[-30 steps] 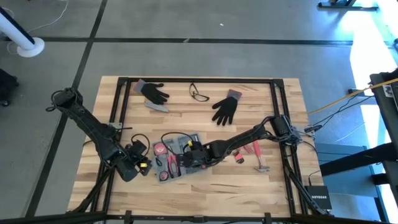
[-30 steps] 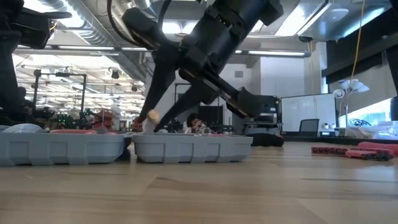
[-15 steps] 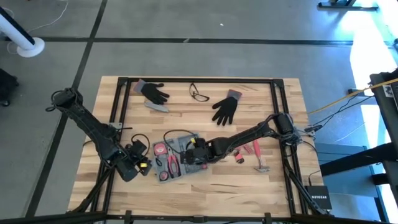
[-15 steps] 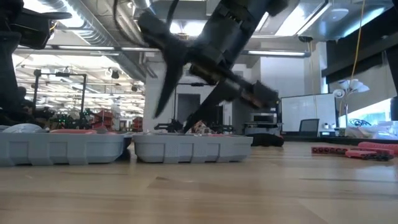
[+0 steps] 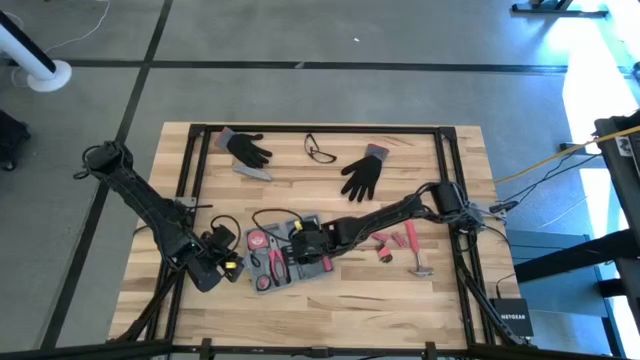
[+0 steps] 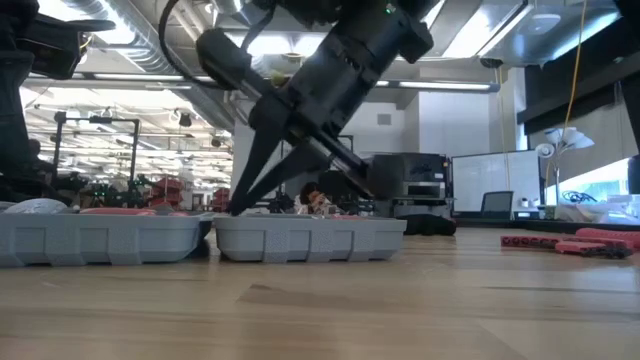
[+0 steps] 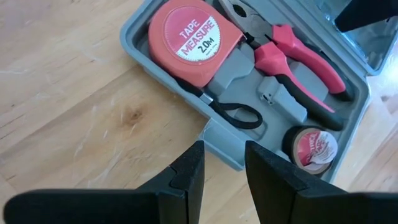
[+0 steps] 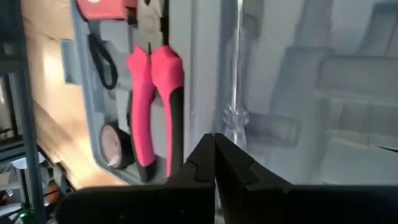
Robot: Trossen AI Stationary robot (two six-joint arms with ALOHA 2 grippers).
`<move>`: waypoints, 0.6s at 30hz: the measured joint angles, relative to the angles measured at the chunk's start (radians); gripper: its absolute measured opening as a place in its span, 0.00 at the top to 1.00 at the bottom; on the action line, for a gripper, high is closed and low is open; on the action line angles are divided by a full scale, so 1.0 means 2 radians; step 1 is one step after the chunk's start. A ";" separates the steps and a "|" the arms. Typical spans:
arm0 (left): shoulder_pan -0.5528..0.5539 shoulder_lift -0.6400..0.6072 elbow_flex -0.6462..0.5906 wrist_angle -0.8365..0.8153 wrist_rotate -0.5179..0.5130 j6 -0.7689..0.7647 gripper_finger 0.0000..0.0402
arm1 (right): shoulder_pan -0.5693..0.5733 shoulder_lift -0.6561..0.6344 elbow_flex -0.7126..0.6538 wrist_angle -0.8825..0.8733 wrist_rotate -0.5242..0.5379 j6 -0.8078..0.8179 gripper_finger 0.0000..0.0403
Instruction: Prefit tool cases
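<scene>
The open tool case (image 5: 287, 250) lies at lower centre of the desk (image 5: 330, 300). The right gripper (image 5: 303, 243), clenched empty, hovers over it; press straight down. The left gripper (image 5: 232, 268) waits beside it, fingers parted.

Robotics lab or workshop in a large industrial hall: exposed ceiling ducts (image 6: 150, 40) and strip lighting overhead, grey concrete floor (image 5: 330, 90) with dark seam lines. Wooden surface (image 5: 340, 300) edged by a black metal frame (image 5: 320, 130), standing alone on that floor, with loose cables (image 5: 540, 165) and a small network box (image 5: 515, 318) to one side. Background holds equipment racks (image 6: 110, 150), monitors (image 6: 410, 175), a whiteboard (image 6: 485, 175) and an office chair (image 6: 497, 205)
</scene>
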 joint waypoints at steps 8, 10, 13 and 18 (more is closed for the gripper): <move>0.000 0.000 0.000 0.001 0.000 -0.016 0.74 | -0.013 0.000 0.001 -0.001 -0.013 -0.034 1.00; 0.000 0.000 0.000 0.000 0.000 -0.016 0.74 | -0.018 -0.006 0.001 -0.003 -0.017 -0.051 1.00; 0.000 0.000 0.000 0.001 0.000 -0.016 0.74 | -0.027 -0.022 0.001 -0.010 -0.022 -0.079 1.00; 0.000 0.000 0.000 0.000 0.000 -0.022 0.74 | -0.046 -0.079 0.001 -0.134 0.008 -0.146 1.00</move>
